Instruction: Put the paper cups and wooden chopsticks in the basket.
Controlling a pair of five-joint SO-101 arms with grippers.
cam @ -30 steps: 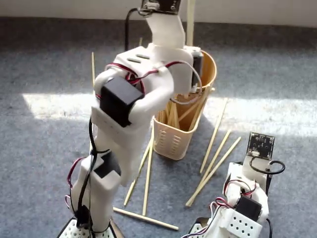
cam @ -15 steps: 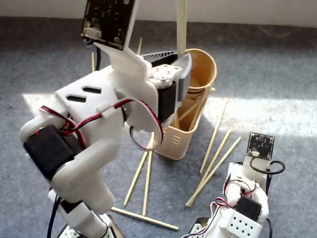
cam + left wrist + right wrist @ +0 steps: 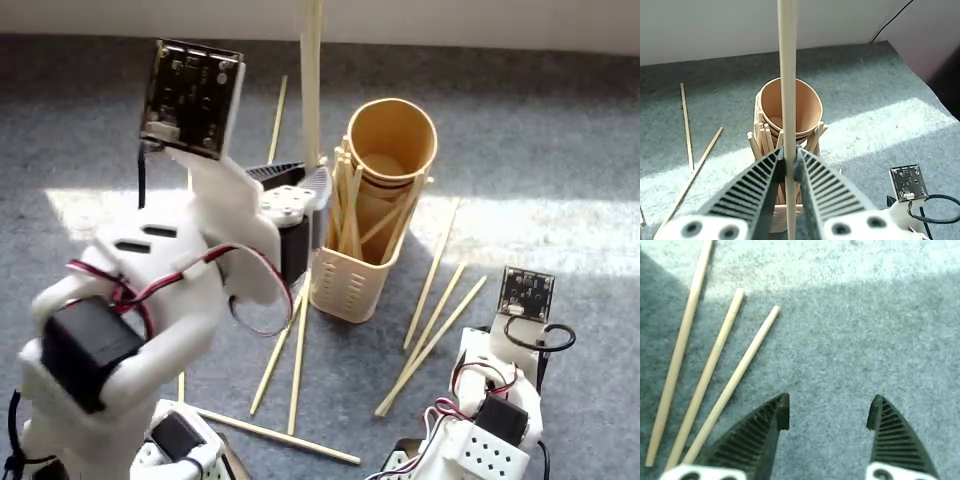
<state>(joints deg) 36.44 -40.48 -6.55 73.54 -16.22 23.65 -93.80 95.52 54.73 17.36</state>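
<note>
Grey carpet shows between the right gripper's parted jaws, with loose chopsticks beside it. The left gripper clamps one chopstick upright. The basket, holding paper cups, stands just beyond and lower.

- The chopstick you see in the left tool is pale bare wood, smooth and matt.
- The left tool and the right tool both show you black, ribbed plastic on their inner faces.
- The basket looks like cream plastic with a faint sheen.
- The paper cups are tan, matt paper.
- The surface under the basket is covered in grey, rough, felt-like cloth.
</note>
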